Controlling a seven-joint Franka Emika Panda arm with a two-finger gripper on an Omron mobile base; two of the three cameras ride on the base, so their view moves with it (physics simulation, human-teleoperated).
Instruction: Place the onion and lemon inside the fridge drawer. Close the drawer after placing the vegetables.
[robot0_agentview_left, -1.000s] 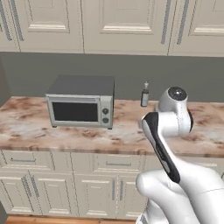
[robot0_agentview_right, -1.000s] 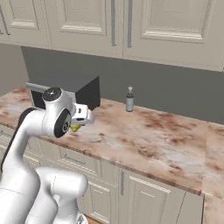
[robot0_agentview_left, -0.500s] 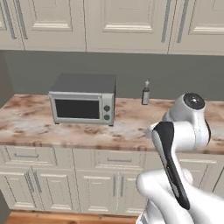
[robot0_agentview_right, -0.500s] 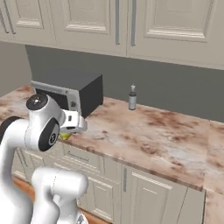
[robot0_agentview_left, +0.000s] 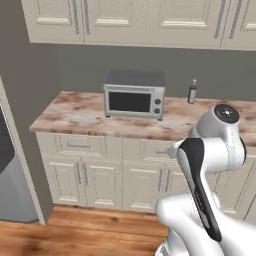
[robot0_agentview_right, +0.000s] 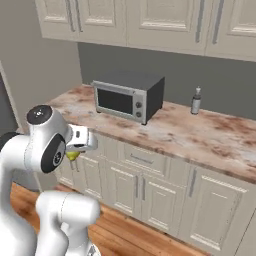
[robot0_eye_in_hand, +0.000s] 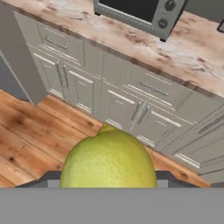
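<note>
The lemon, yellow-green and oval, looms large at the bottom of the hand view, with a dark finger showing on each side of it. In the right base view the lemon peeks out under my gripper, which is shut on it and held in the air in front of the lower cabinets. The onion and the fridge drawer are out of view. A grey side of the fridge shows at the far left of the left base view.
A silver microwave and a small bottle stand on the marble counter. Cream cabinet doors and drawers run below the counter, and upper cabinets hang above it. A wood floor lies under the hand.
The whole picture has shifted, so the base has moved: the counter and microwave now sit farther off and the fridge side has come in at the left. The lemon stays gripped.
</note>
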